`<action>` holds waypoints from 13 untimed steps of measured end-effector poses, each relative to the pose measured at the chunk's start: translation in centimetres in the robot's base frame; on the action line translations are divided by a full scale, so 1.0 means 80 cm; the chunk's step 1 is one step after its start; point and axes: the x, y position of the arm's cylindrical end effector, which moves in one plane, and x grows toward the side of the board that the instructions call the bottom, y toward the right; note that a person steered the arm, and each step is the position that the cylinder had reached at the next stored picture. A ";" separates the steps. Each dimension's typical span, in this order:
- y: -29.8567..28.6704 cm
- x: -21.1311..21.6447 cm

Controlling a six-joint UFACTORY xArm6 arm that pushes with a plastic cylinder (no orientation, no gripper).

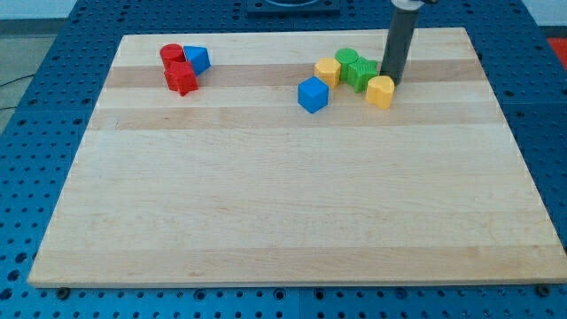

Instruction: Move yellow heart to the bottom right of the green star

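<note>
Eight blocks lie on the wooden board [292, 195], all in its upper part, and my tip [389, 81] is down among the cluster toward the view's right. The tool is a plain dark rod with nothing to spread or pinch; it stands upright, its lower end touching or just beside the yellow heart [380, 91], at about 1 o'clock from that block. The yellow heart sits at about 4 o'clock from the green star [362, 73], just beside it; whether the two touch I cannot tell. A second green block [345, 60], rounded, is tucked against the star at about 10 o'clock, and a yellow block [327, 71], roughly hexagonal, sits touching the greens at 9 o'clock. The blue cube [313, 94] lies just beside that yellow block, at about 7 o'clock from it. Well apart, toward the view's top left, three more blocks huddle together: a red cylinder [171, 55], a blue block [197, 59] touching it at 3 o'clock, and a red star-like block [181, 78] just below them at 6 o'clock.
</note>
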 end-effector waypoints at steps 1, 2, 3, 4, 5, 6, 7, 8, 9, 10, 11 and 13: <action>-0.008 0.039; -0.010 0.064; 0.016 0.129; -0.053 0.137; -0.114 0.133; -0.040 0.058; -0.009 0.050; 0.061 0.080; 0.080 -0.033; 0.061 -0.131; -0.007 -0.083; -0.024 -0.025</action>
